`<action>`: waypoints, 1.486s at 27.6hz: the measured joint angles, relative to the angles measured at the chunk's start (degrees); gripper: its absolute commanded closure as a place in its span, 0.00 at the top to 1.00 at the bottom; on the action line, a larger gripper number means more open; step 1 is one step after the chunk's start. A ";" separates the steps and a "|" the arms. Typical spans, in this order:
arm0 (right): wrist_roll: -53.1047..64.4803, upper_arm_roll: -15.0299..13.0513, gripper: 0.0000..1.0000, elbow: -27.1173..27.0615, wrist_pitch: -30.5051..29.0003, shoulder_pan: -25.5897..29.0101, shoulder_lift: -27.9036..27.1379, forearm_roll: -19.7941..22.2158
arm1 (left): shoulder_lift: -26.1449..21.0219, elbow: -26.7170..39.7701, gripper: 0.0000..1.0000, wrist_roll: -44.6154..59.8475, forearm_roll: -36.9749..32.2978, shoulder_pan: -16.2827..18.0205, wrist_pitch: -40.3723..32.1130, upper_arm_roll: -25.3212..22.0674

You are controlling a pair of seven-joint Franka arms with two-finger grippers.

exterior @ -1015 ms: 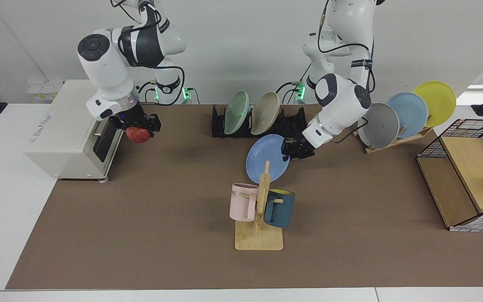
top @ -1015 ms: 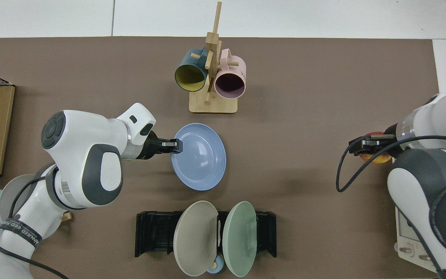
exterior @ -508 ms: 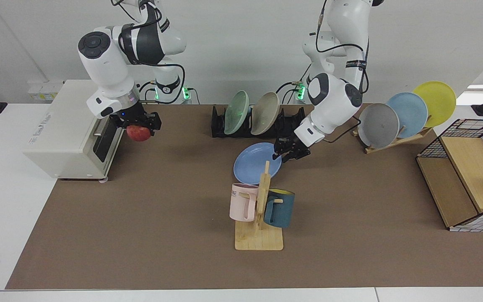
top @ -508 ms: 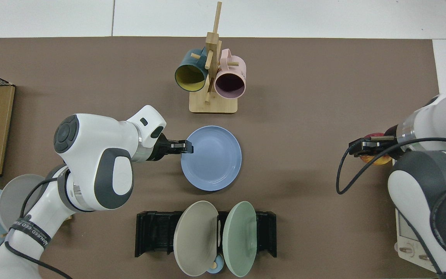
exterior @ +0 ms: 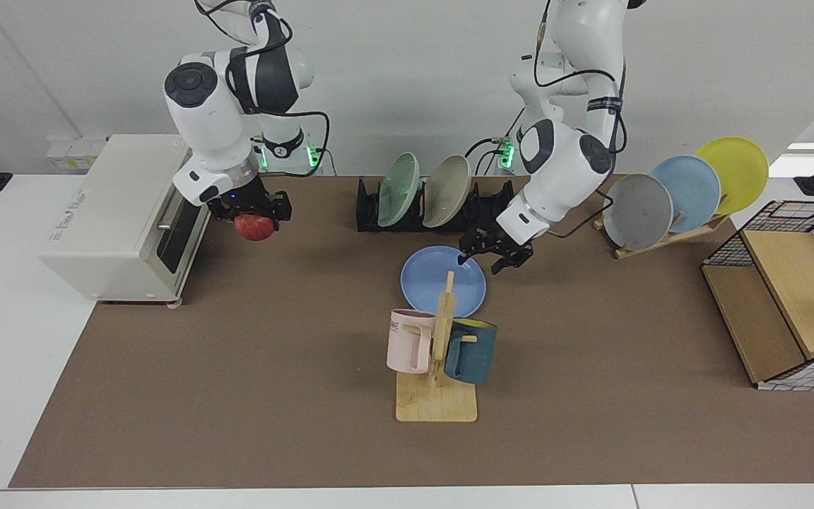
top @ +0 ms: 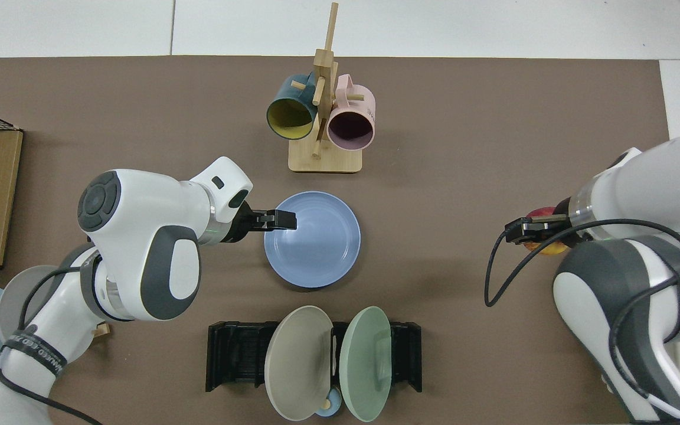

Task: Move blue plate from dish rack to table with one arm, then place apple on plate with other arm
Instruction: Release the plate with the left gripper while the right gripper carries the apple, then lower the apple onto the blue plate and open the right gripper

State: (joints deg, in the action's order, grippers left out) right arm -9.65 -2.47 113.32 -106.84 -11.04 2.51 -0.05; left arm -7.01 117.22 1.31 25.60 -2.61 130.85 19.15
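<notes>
The blue plate lies flat on the table, between the dish rack and a mug tree, likely just set down; the left gripper hovers at its rim, fingers spread, holding nothing. The right gripper clamps the apple aloft near a toaster oven, presumably ready for delivery. Counted: two arms, two rack plates, two mugs, one apple.

Left gripper open, right gripper clamped.

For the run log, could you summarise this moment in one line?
blue plate: on table | left gripper: open at rim | right gripper: holding apple
</notes>
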 measured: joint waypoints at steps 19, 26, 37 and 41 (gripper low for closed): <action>-20.72 0.47 0.00 -1.96 -6.35 -15.06 -6.45 -0.41 | 6.96 -18.93 1.00 2.37 -24.24 0.68 -35.52 -8.09; -30.69 0.57 0.00 -7.19 -6.46 -20.92 -11.15 -0.79 | 8.51 -22.80 1.00 -3.17 -25.47 0.66 -40.83 -13.20; -44.16 0.57 0.00 -14.19 -10.25 -28.23 -21.40 -2.94 | 9.80 -23.01 1.00 -4.49 -25.48 0.67 -41.79 -14.58; -45.62 0.55 0.00 -14.66 -13.81 -29.57 -24.10 -3.08 | 9.80 -23.01 1.00 -4.42 -25.54 0.78 -41.87 -14.72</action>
State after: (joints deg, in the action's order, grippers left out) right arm -55.27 -1.91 98.66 -120.65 -40.60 -21.59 -3.13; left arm 2.79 94.22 -3.12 0.06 -1.84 88.97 4.43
